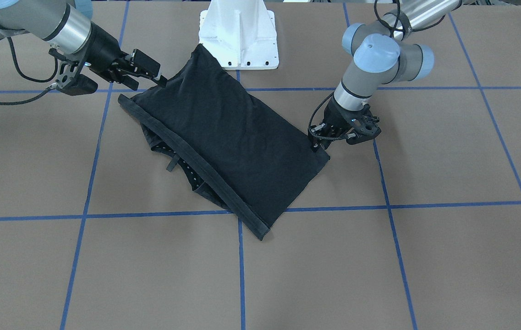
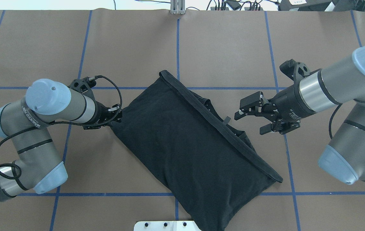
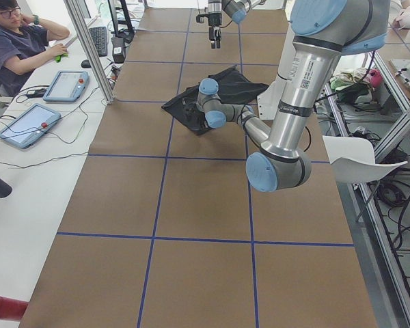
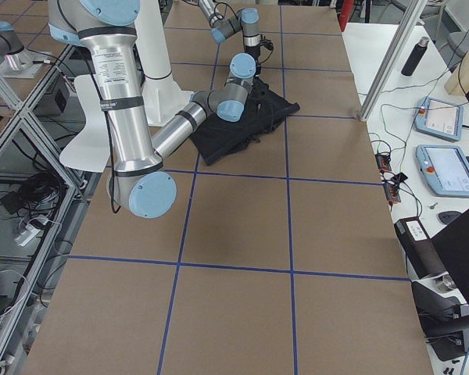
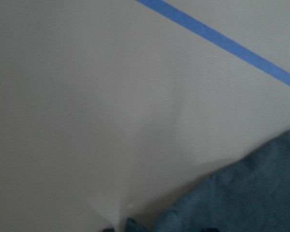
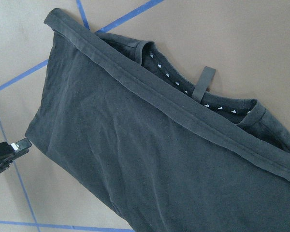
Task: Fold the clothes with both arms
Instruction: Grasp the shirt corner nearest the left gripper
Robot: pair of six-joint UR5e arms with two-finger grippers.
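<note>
The black T-shirt (image 2: pixel 188 150) lies folded in a slanted rectangle mid-table, with its hem band along the far edge and the collar (image 6: pixel 203 104) peeking out beneath. My left gripper (image 2: pixel 114 121) is down at the shirt's left corner (image 1: pixel 317 145) and is closing on the cloth, still partly open; its tip (image 6: pixel 9 149) shows in the right wrist view. My right gripper (image 2: pixel 249 121) hovers open a short way off the shirt's right side, apart from the cloth, with nothing between its fingers (image 1: pixel 148 64). The logo is hidden.
The white pedestal base (image 1: pixel 238 36) stands at the robot's side, touching the shirt's near corner. Blue tape lines (image 2: pixel 177 48) grid the brown table. A person (image 3: pixel 17 41) sits at a side desk with tablets (image 3: pixel 27 123).
</note>
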